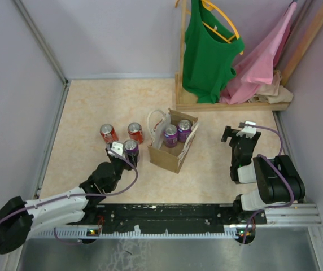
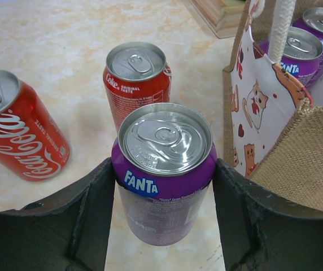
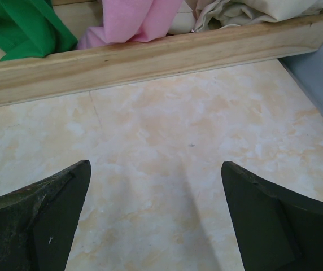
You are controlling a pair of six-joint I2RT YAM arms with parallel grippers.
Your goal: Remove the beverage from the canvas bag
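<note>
Left gripper (image 2: pixel 162 192) was clamped on the Fanta can (image 2: pixel 165 138), upright beside the Coke cans (image 1: pixel 135 132), left-edge side of the canvas bag (image 1: pixel 170 155). Probably staging unloaded drinks together. Right gripper (image 3: pixel 155 169) sat jaws apart, idle.

The tan canvas bag (image 1: pixel 167 160), white-handled, stands upright and open on the desk (image 1: pixel 94 101), holding two upright purple cans (image 1: pixel 170 135), with a third purple can (image 1: pixel 131 149) upright just beside it.

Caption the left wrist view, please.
Black left gripper clasps a purple Fanta can beside two red Coke cans and the tan canvas bag.
</note>
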